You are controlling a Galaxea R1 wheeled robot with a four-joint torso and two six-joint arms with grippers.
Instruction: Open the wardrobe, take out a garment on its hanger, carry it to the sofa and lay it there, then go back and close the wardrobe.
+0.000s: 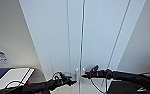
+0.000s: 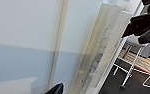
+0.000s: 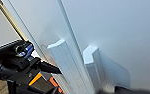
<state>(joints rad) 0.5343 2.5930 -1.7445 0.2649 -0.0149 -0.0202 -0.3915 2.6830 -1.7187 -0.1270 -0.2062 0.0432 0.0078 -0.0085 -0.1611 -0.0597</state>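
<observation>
Both grippers, left gripper point(image 1: 71, 81) and right gripper point(image 1: 85, 74), reach toward the closed wardrobe point(image 1: 91, 37), its two handles point(image 1: 80, 70) lying between them, seemingly for pulling. Finger opening cannot be judged.

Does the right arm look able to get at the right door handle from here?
Probably yes: the right gripper is level with the wardrobe's right handle and nearly touching, nothing between.
</observation>
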